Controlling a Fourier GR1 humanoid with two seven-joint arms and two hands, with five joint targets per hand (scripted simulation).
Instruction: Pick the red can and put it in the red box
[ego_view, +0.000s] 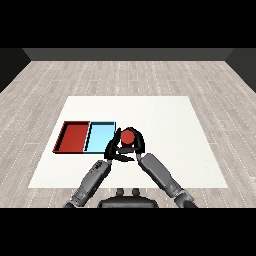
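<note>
Head view shows the right hand (136, 144) curled round the red can (128, 137), its black fingers arching round the edge of the can's top, so that the can sits clasped within the hand; the left hand (112, 150) lies just beside it on the can's left, its fingers bent in toward the can, though whether they touch it or only rest near cannot be told; both grey forearms come up from the lower corners and meet near the middle of the white table (165, 120); the red tray (62, 140) lies at the left part of the table, a shallow rectangle with a darker rim, and nothing shows inside it; the light blue tray (97, 136) lies side by side with it on its right, their long edges touching or nearly so, and it too holds nothing visible; the can is just to the right of the blue tray's right edge, outside both trays; it shows as a round, bright red top, mostly visible, with fingers round its edges.
</note>
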